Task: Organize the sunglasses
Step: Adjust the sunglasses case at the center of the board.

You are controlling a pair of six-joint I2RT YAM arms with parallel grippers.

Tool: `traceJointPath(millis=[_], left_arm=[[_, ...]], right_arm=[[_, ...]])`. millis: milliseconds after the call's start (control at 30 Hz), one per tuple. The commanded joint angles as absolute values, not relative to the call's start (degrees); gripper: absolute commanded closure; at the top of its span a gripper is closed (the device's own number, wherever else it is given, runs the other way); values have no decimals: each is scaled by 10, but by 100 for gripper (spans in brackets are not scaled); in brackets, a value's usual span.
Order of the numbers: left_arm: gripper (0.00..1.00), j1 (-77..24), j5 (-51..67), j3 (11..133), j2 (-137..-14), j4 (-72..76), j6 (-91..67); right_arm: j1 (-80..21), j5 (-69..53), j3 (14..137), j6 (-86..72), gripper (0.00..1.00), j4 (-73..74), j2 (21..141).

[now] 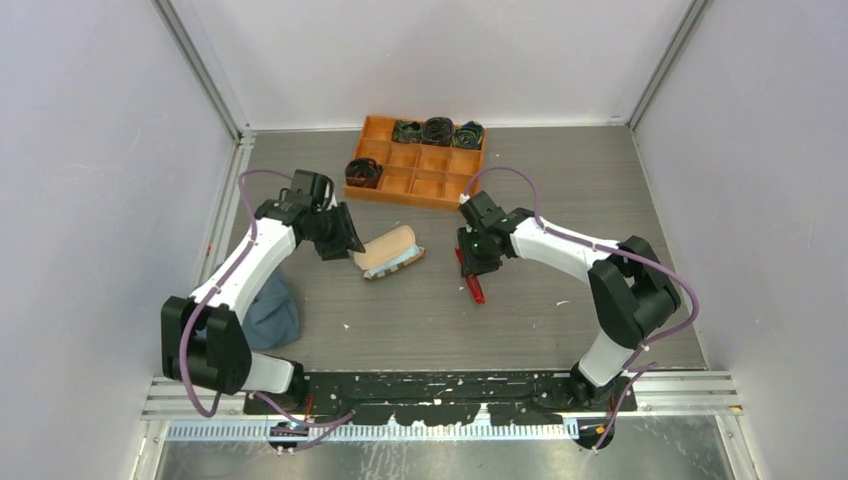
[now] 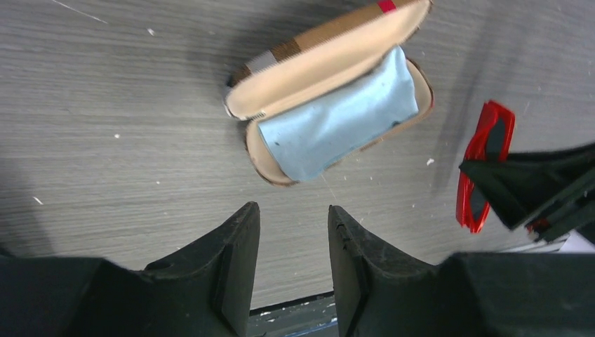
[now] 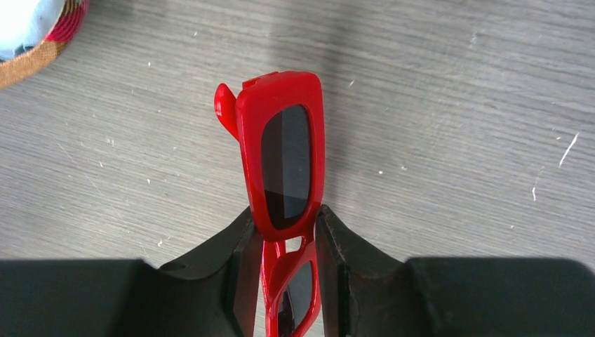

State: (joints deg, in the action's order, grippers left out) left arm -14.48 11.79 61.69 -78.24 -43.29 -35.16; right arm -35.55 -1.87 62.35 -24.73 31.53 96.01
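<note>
The red-framed sunglasses (image 1: 473,285) sit folded at the table's middle, and they also show in the left wrist view (image 2: 484,161). My right gripper (image 3: 284,235) is shut on the sunglasses (image 3: 284,154) at the bridge, with one dark lens sticking out past the fingertips. I cannot tell whether they touch the table. The plaid case (image 1: 390,252) lies open to their left, with the light blue cloth (image 2: 337,123) inside it. My left gripper (image 2: 293,232) is open and empty, just left of the case (image 2: 316,63).
An orange compartment tray (image 1: 400,182) at the back holds several dark rolled items. A grey-blue cloth (image 1: 272,312) lies under my left arm near the left wall. My right gripper (image 2: 540,189) shows in the left wrist view beside the sunglasses.
</note>
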Motion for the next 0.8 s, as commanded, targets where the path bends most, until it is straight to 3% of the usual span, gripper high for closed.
traceJointPath(millis=[0, 367, 767], left_arm=[[59, -118, 121, 661, -836, -444, -331], [58, -113, 115, 734, -973, -405, -334], [58, -122, 171, 681, -955, -380, -298]], right_arm=[[-387, 38, 661, -243, 64, 336, 939], [-402, 29, 676, -293, 64, 350, 906], [-402, 46, 654, -305, 63, 356, 877]])
